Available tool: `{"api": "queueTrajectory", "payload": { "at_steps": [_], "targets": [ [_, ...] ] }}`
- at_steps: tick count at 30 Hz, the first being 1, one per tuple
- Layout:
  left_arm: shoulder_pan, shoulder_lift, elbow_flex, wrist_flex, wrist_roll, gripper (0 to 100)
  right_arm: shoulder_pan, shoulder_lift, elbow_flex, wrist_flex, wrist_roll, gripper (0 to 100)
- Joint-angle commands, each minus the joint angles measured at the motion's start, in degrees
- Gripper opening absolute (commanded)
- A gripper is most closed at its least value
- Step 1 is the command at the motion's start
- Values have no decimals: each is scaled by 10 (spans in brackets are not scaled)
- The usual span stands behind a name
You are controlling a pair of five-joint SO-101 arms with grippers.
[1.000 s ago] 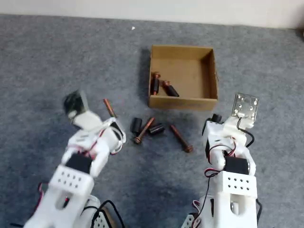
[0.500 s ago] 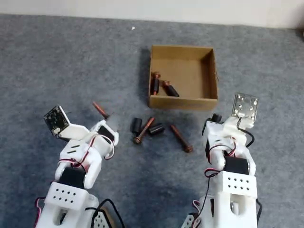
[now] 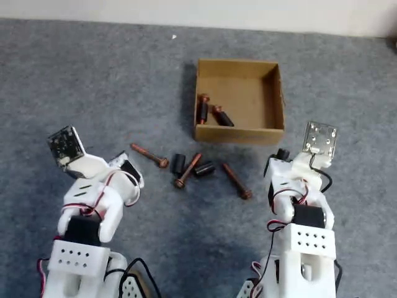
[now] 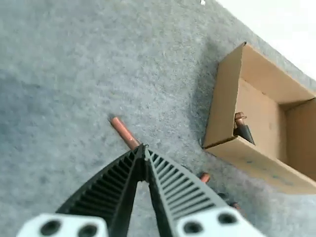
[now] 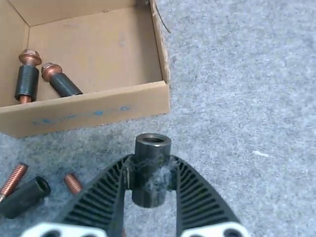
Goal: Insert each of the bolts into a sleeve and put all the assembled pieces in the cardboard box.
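A sleeve (image 5: pixel 150 174) is pinched by the right gripper (image 5: pixel 150 165); the fingers of the left gripper (image 4: pixel 144 149) are pressed together, just beside a bolt (image 4: pixel 123 132).

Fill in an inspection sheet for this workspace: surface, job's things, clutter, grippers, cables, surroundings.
Surface: grey carpet, flat.
Job's things: cardboard box open, with two assembled pieces inside. On the carpet in front of it lie three loose bolts and two loose sleeves.
Clutter: a small white speck beyond the box.
Grippers: left gripper, jaws shut on nothing, tips by one bolt. Right gripper, jaws shut on a third sleeve.
Cables: wires looped along both arms, clear of the parts.
Surroundings: white wall behind the carpet.
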Motion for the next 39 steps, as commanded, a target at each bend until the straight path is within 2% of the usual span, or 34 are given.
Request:
{"api": "queueTrajectory", "payload": {
  "at_steps": [1,9,14,18,23,25,30,33,36,39],
  "targets": [
    [-12,-4,-65,43,-77,7,5,-11,-2,-16,-2,5],
    [0,32,-173,192,-214,7,5,-11,-2,-16,-2,5],
    [29,207,-272,280,-277,7,4,-11,-1,-16,-2,5],
    [34,376,-370,327,-401,7,4,-13,8,-17,-2,6],
    [29,531,-472,338,-629,7,4,-13,10,-17,-2,6],
    [29,575,-496,337,-699,7,4,-13,10,-17,-2,7],
    [33,655,-567,324,-802,11,4,-14,10,-17,-2,7],
    [29,704,-603,328,-895,102,4,-14,10,-17,-1,7],
    [20,742,-625,328,-935,218,3,-14,11,-17,-1,7],
    [23,771,-647,328,-1000,223,3,-14,12,-17,-1,7]
  ]
}}
